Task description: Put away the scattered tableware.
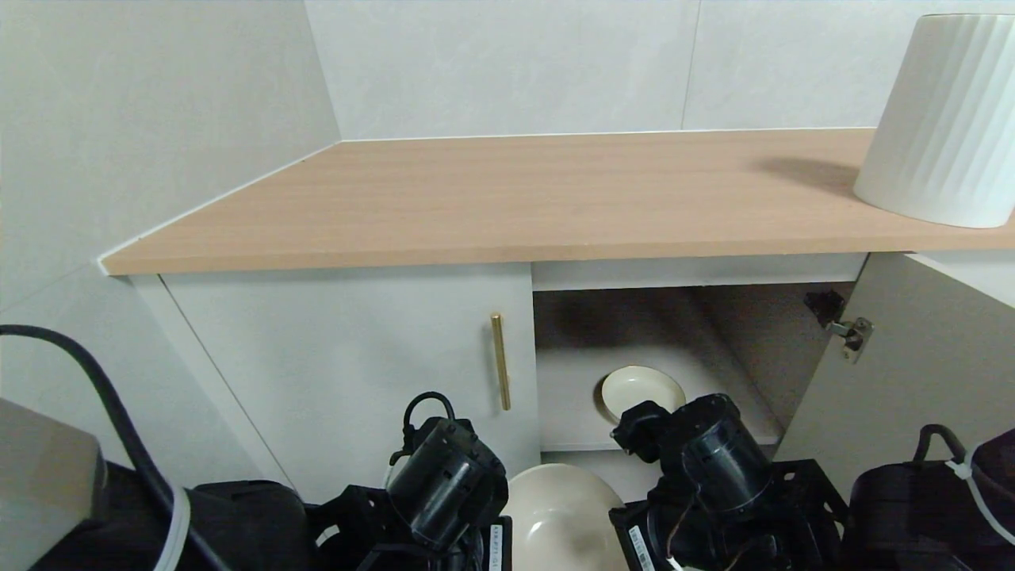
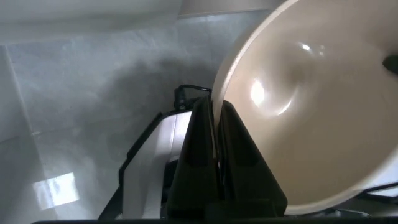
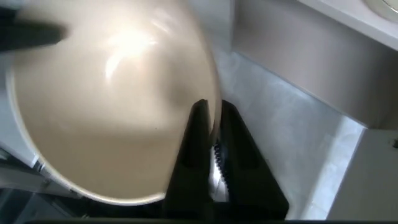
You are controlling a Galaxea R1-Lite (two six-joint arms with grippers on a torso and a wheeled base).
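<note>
Jointly, left claw (image 2: pixel 216 111) and right claw (image 3: pixel 213 113) pinch the cream bowl (image 1: pixel 555 507).

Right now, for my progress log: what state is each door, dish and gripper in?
Left cabinet door: shut.
Right cabinet door: swung open.
Small dish: lying on the cabinet shelf.
Large bowl: held by its rim from both sides.
Left gripper: shut on the large bowl.
Right gripper: shut on the large bowl.
</note>
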